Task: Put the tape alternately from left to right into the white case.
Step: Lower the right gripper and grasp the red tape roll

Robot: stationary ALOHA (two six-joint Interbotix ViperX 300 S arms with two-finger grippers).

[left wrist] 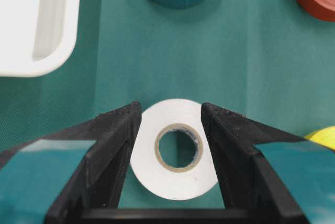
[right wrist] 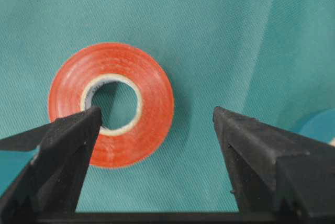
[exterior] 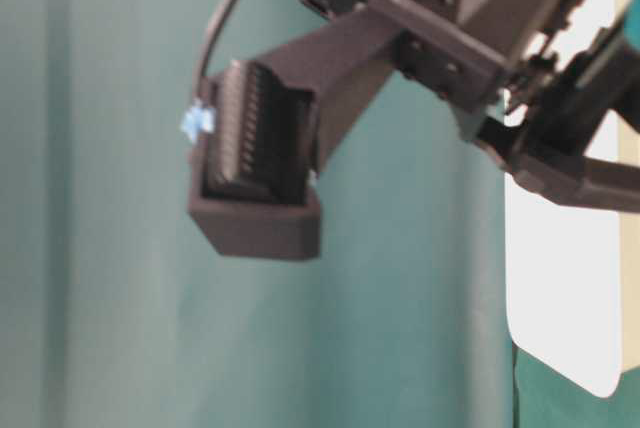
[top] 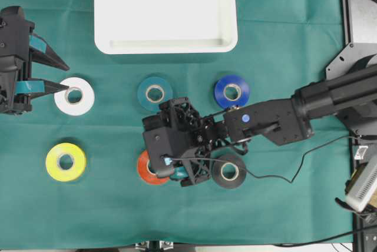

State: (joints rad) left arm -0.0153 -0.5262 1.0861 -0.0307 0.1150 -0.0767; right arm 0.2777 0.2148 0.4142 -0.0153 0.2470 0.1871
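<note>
The right end effector (right wrist: 157, 124) stood wide above the red tape (right wrist: 111, 104), holding nothing. The left end effector (left wrist: 171, 110), also wide, flanked the white tape (left wrist: 175, 148). The white case (top: 165, 45) lay at twelve o'clock on the worktop (top: 106, 205).

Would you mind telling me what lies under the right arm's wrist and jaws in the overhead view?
The red roll lies flat on the green cloth, its right part covered by the right gripper, whose jaws stand open. The black roll lies beside it, partly covered too.
</note>
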